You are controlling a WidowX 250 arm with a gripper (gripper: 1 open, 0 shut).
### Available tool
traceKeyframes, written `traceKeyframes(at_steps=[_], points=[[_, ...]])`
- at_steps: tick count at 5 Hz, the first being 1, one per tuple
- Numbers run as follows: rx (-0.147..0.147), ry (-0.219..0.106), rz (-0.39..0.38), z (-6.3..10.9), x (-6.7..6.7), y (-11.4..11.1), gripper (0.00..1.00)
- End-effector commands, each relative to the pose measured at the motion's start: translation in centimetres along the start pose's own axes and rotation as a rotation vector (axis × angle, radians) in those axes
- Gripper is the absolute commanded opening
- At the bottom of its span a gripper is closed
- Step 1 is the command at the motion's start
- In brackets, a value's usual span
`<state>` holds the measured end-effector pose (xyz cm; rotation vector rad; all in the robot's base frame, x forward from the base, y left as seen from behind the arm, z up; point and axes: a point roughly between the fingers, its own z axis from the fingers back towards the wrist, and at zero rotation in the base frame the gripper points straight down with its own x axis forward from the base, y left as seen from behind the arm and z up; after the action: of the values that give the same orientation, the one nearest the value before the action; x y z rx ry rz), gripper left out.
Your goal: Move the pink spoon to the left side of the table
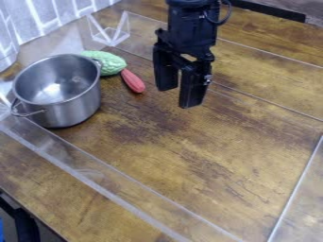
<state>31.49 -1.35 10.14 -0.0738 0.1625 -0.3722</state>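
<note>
Pink-red slim plastic spoon (132, 79) lies flat on the dark brown worn wooden tabletop (190, 165), between the round steel pot (57, 91) and the black two-finger gripper (179, 83). One end points up toward the green knobbly object (106, 62), just beside it. Gripper is beside the spoon, apart from it, pointing down, fingers parted partway; exact opening hard to read from this angle. Nothing visible between them, so no hold on anything. Spoon bears its own weight on the wood, no support needed. My read: the fingers point down because a thin flat thing wants a grasp from above, one finger each side of its narrow width. Still at the approach/pickup step, move itself not done. Next: shift over the spoon, turn the fingers to suit its slant, go low, close. Risks: pot wall and green thing crowd that side, so a wide finger could knock either; too high a close misses, too low scrapes wood. Slim plastic should be light and may skid or pivot if pinched off-centre. Can't tell from this view alone which edge counts as left, check the frame before placing
</note>
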Motion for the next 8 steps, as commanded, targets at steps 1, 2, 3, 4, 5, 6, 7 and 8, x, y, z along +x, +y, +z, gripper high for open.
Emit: traceKeyframes(at_steps=[1,2,3,4,5,6,7,8], points=[[0.019,-0.069,-0.01,1.8,0.0,-0.5,1.0],[0.014,-0.062,-0.004,1.4,0.5,-0.3,1.0],[0.014,-0.057,-0.002,0.9,0.2,0.1,1.0],[0.012,-0.033,-0.073,-0.1,-0.3,0.4,1.0],[0.032,-0.013,-0.168,-0.5,-1.0,1.4,1.0],[0.036,0.0,-0.149,-0.2,-1.7,2.3,1.0],[0.04,0.006,-0.106,0.0,-2.4,3.1,1.0],[0.048,0.013,-0.073,-0.1,-2.4,3.6,1.0]])
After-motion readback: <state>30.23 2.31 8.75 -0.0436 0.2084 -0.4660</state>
